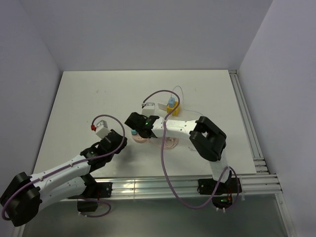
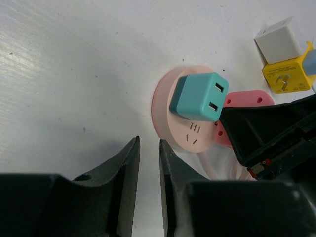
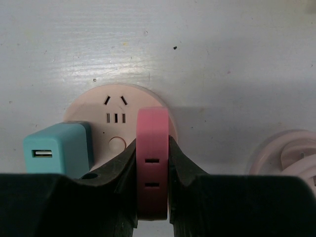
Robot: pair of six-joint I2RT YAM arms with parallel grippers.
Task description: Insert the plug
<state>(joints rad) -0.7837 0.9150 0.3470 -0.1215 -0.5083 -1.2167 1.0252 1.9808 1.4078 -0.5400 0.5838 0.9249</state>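
A flat pink plug (image 3: 152,163) sits edge-on between the fingers of my right gripper (image 3: 152,140), which is shut on it. The plug hangs over the right part of a round pink socket hub (image 3: 116,106), whose empty slots show just left of it. A teal USB charger (image 3: 57,148) is plugged into the hub's left side. In the left wrist view, the pink plug (image 2: 242,98) peeks out beside the teal charger (image 2: 200,96) on the hub (image 2: 170,118). My left gripper (image 2: 149,143) stands just short of the hub, its jaws a narrow gap apart with nothing between them.
A yellow adapter (image 2: 286,79) and a white cube (image 2: 278,42) lie behind the hub. The hub's pale pink cable is coiled (image 3: 291,153) to its right. From above, the right gripper (image 1: 133,126) and the left gripper (image 1: 120,139) are close together.
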